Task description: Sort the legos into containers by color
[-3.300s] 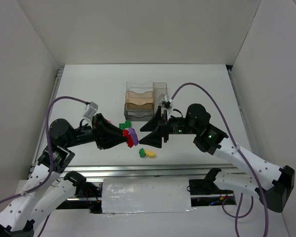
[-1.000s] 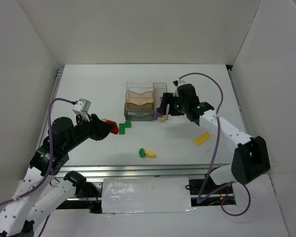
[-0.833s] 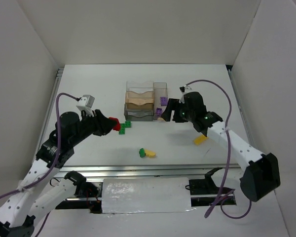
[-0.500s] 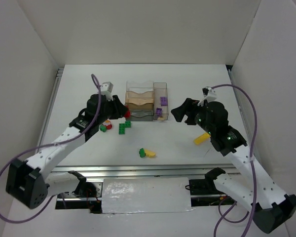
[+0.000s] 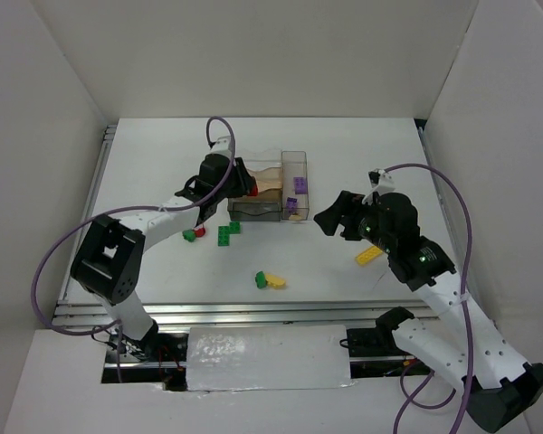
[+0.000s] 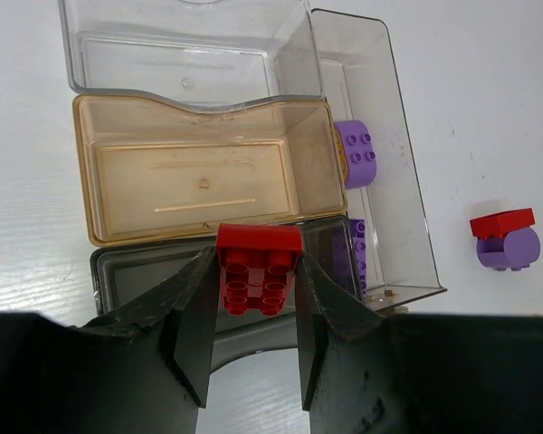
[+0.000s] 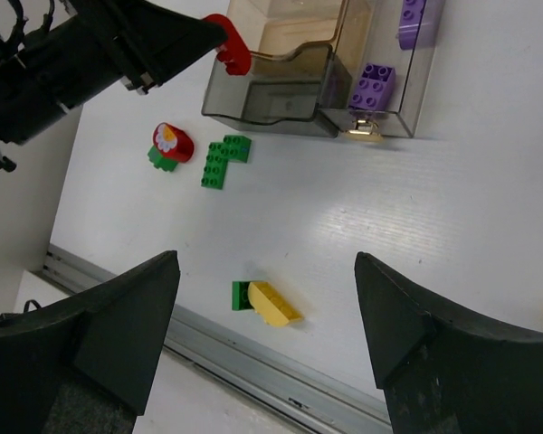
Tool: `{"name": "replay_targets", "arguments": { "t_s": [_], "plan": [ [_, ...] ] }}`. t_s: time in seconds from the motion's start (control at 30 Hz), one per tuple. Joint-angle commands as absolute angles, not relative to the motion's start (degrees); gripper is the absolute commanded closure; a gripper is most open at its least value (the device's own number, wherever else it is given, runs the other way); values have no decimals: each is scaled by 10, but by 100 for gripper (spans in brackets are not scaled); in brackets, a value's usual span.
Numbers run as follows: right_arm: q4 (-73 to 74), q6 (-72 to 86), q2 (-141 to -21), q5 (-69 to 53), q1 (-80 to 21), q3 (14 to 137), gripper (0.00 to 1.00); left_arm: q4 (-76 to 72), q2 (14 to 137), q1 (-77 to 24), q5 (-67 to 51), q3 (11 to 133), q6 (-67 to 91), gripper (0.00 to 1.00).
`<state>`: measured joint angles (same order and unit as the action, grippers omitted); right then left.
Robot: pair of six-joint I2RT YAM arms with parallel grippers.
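Left gripper [image 6: 255, 303] clenched a red brick [image 6: 259, 260] over the organizer tray [image 6: 385, 136], right gripper [image 7: 264, 264] hung spread wide, empty, nearby.

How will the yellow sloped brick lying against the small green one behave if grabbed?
The yellow sloped brick looks like hard plastic, so probably stiff and light. Its slanted, glossy top may slip out of a pinch. The small green brick touching it may come along or drop off.

Glossy red plastic brick [image 6: 258, 271], clear smoky plastic tray [image 6: 380, 136] (smooth-walled), matt table [image 6: 489, 90]
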<state>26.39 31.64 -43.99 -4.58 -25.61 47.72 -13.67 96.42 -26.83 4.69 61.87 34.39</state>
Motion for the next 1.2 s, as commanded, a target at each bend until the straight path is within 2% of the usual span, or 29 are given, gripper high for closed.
{"name": "replay_targets", "arguments": {
  "t_s": [0.0,0.13,0.33,0.4,0.57,0.63,0.77,0.83,0.87,0.9,0.93,0.97,1.03,1.17],
  "plan": [
    [258,306,-432,-52,-253,469,14,-189,982,-272,49,637,337,80],
    [258,301,-441,-53,-253,470,15,-204,991,-273,40,635,339,61],
    [252,296,-446,-41,-253,464,14,-222,978,-279,40,614,340,54],
    [252,296,-449,-37,-253,461,15,-225,965,-280,40,606,339,46],
    [248,298,-454,-38,-253,455,14,-229,940,-283,48,585,336,41],
    [243,298,-455,-40,-254,454,15,-234,937,-283,50,577,335,35],
    [239,289,-467,-68,-255,454,15,-219,919,-284,57,572,339,34],
    [246,284,-488,-72,-258,462,15,-207,871,-286,68,563,344,33],
    [254,284,-508,-69,-273,466,16,-180,850,-286,77,561,346,30],
    [259,285,-519,-51,-290,470,17,-151,808,-287,111,566,352,14],
    [265,294,-530,-27,-314,484,18,-115,790,-287,133,574,371,5],
    [277,299,-558,-3,-342,493,19,-70,772,-287,155,597,385,1],
    [302,327,-596,96,-439,532,19,77,731,-287,222,622,412,0],
    [317,368,-707,152,-538,572,23,241,631,-283,279,628,446,1]
  ]
}}
